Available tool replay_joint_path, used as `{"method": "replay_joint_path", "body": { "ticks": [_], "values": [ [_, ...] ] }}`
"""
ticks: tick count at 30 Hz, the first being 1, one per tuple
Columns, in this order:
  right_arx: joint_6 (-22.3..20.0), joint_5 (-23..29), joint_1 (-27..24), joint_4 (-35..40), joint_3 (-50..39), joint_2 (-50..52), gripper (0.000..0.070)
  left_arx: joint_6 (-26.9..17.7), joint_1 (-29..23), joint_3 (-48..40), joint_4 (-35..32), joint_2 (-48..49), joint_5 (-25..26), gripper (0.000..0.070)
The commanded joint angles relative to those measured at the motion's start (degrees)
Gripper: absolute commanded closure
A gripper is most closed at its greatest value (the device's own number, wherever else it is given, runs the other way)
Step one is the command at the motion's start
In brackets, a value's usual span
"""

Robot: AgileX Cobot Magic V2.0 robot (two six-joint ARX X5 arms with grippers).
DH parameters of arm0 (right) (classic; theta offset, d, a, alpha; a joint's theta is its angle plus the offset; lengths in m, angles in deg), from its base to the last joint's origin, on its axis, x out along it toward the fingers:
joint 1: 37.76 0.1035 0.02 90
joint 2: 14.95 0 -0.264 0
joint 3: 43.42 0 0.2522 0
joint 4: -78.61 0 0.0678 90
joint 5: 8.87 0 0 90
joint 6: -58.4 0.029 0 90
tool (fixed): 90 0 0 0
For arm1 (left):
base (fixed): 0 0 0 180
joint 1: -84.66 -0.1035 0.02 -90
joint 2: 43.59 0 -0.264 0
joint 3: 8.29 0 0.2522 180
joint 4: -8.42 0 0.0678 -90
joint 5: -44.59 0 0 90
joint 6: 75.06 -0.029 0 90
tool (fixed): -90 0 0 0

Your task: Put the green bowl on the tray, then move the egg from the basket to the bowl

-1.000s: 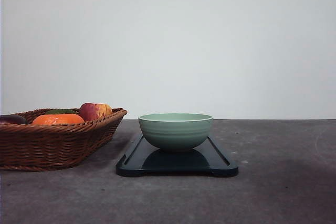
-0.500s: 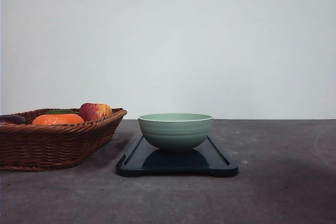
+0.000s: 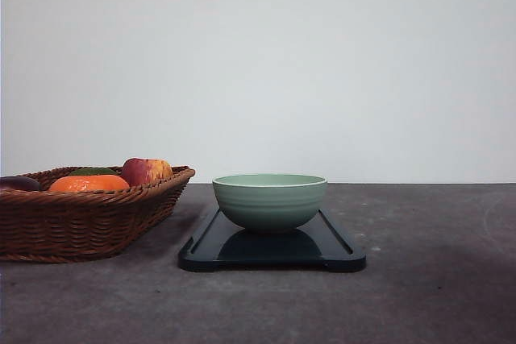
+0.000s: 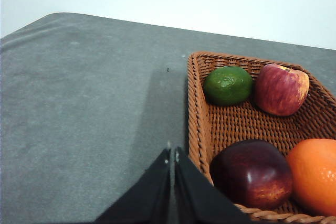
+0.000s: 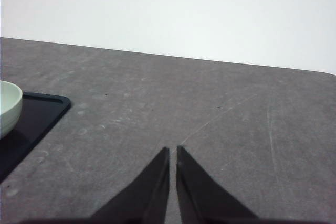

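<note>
Already the green bowl [image 3: 270, 201] sits centred on the tray [image 3: 339, 249], ready for the egg; just beside it stands the basket [image 3: 89, 219]. Both grippers, left gripper [image 4: 172, 156] and right gripper [image 5: 173, 153], are pressed together, empty.

The front camera sits low, almost level with the grey bench [image 3: 419, 296], facing a white wall. The left wrist camera looks down past the closed left claw [image 4: 172, 156] at the brown woven wicker basket [image 4: 197, 108], closer than the front view, which sees the same basket [image 3: 81, 223] side-on. The right wrist camera looks over the closed right claw [image 5: 172, 153], sharing the dark rectangular plastic tray [image 5: 37, 116] with the front view [image 3: 339, 251].
</note>
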Motion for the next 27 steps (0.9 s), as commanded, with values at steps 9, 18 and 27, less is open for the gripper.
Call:
{"method": "replay_joint_path", "body": {
  "ticks": [9, 18, 27],
  "values": [
    [1.0, 0.0, -0.1, 0.8, -0.2, -0.1, 0.0684, 0.2, -0.1, -1.1, -0.7, 0.1, -0.2, 0.0700],
    [1.0, 0.0, -0.1, 0.8, -0.2, -0.1, 0.0684, 0.2, -0.1, -1.1, -0.7, 0.1, -0.2, 0.0700],
    [1.0, 0.0, -0.1, 0.8, -0.2, -0.1, 0.0684, 0.2, -0.1, -1.1, -0.7, 0.1, -0.2, 0.0700]
  ]
}}
